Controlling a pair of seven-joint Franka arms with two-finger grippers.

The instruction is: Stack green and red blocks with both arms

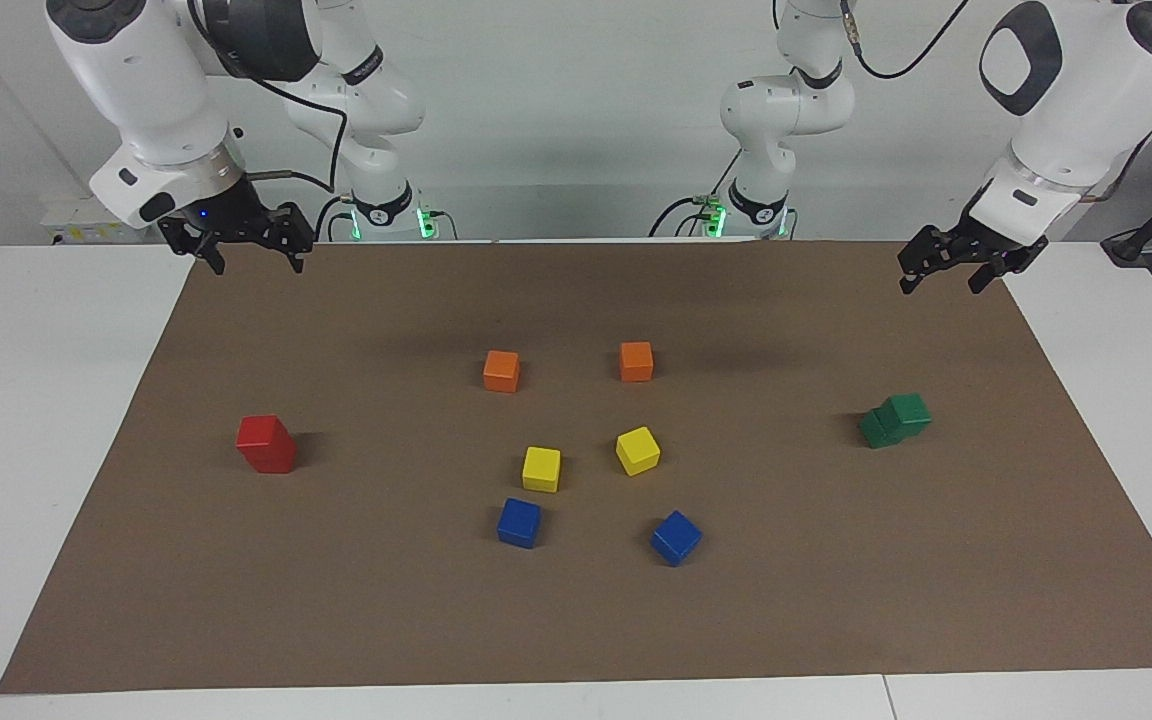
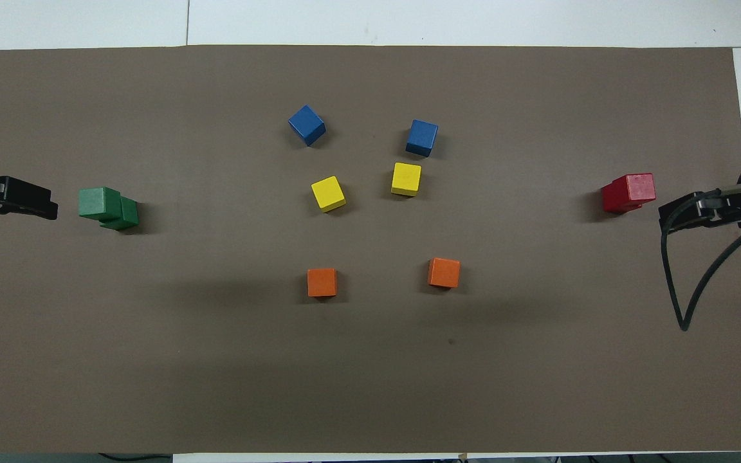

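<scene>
Two red blocks [image 1: 267, 443] stand stacked near the right arm's end of the brown mat; the stack also shows in the overhead view [image 2: 628, 191]. Two green blocks [image 1: 896, 420] stand stacked near the left arm's end, the upper one shifted off-centre on the lower; this stack shows in the overhead view too [image 2: 108, 208]. My right gripper [image 1: 254, 260] is open and empty, raised over the mat's edge at its own end. My left gripper [image 1: 944, 280] is open and empty, raised over the mat's edge at its own end. Both grippers' tips show in the overhead view [image 2: 23, 199] [image 2: 692, 212].
In the mat's middle lie two orange cubes [image 1: 501, 370] [image 1: 636, 361], two yellow cubes [image 1: 541, 468] [image 1: 638, 450] and two blue cubes [image 1: 519, 522] [image 1: 676, 537]. The brown mat [image 1: 576, 620] covers most of the white table. A black cable [image 2: 686, 296] hangs from the right arm.
</scene>
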